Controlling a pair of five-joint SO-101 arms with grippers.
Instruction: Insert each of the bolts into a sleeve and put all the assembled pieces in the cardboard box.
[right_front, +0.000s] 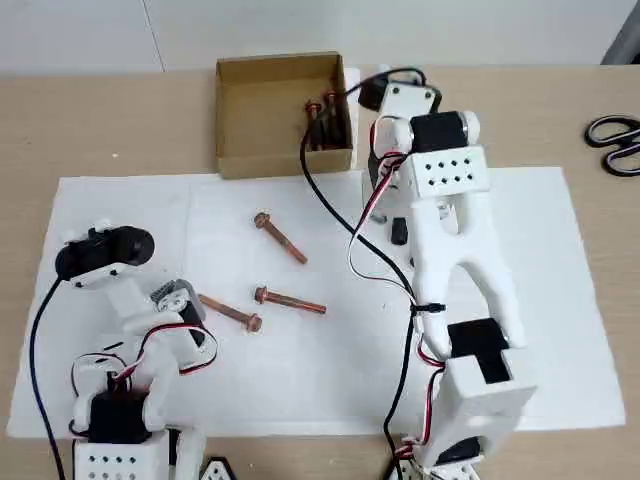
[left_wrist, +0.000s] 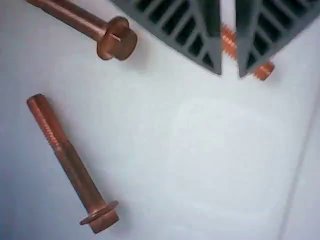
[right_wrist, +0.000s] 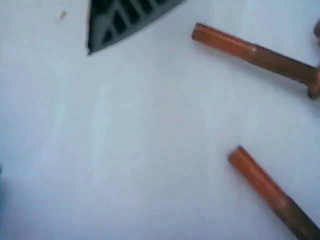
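Note:
Three copper bolts lie on the white paper: one far bolt, one middle bolt and one near bolt. My left gripper hovers low over the near bolt's threaded end, its jaws almost together and holding nothing. The other two bolts lie beside it. My right gripper hangs over the paper right of the bolts, two of which lie off to its side. The cardboard box at the back holds assembled pieces.
Scissors lie on the wooden table at the far right. The right arm's black cable runs across the paper to the right of the bolts. Bare paper stretches left of the bolts.

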